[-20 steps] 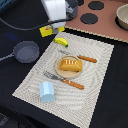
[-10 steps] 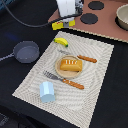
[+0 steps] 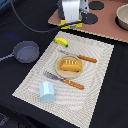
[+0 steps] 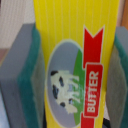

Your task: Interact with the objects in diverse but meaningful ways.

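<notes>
In the exterior view, the gripper (image 3: 71, 23) hangs above the far edge of a pale woven placemat (image 3: 95, 75), and a flat yellow packet (image 3: 70, 24) shows beneath it, lifted clear of the mat. Just below it, a yellow banana (image 3: 61, 42) lies near the mat's far corner toward the exterior view's left. At the mat's middle, an orange-brown bread loaf (image 3: 70, 65) sits on a small plate (image 3: 60, 71). A knife with an orange handle (image 3: 83, 57) lies just beyond the plate, and a fork with an orange handle (image 3: 64, 80) lies on the near side of it. A light blue cup (image 3: 47, 91) stands at the mat's near corner toward the exterior view's left. Off the mat on the dark tabletop (image 3: 112, 107), a dark grey pot (image 3: 25, 51) rests toward the exterior view's left, well apart from the bread. A toy stove with dark burners (image 3: 102, 22) lies at the far side.

In the wrist view, the two fingers (image 4: 30, 75) press green pads against both edges of the packet, holding it upright between them. Its face shows a red ribbon reading BUTTER (image 4: 93, 85) beside a cow picture (image 4: 64, 87).
</notes>
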{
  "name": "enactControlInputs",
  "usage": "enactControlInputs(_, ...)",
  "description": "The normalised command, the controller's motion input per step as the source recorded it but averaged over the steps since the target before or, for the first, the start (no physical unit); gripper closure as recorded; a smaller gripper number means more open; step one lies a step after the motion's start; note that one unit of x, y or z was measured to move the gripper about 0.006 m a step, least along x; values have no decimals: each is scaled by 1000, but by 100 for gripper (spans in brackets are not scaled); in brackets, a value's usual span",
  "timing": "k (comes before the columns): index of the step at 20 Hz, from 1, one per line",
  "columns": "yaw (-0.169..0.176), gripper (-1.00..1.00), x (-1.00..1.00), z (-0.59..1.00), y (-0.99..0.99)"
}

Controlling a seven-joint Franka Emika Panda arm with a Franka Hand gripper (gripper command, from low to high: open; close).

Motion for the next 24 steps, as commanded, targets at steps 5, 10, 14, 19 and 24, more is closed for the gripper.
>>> enactControlInputs(5, -86, 100, 630, -44, 414)
enactControlInputs(10, -61, 100, 462, -158, 319)
enactControlInputs(14, -18, 100, 289, -260, 61)
enactControlInputs(19, 0, 100, 285, -263, 16)
enactControlInputs(24, 0, 100, 420, -176, 183)
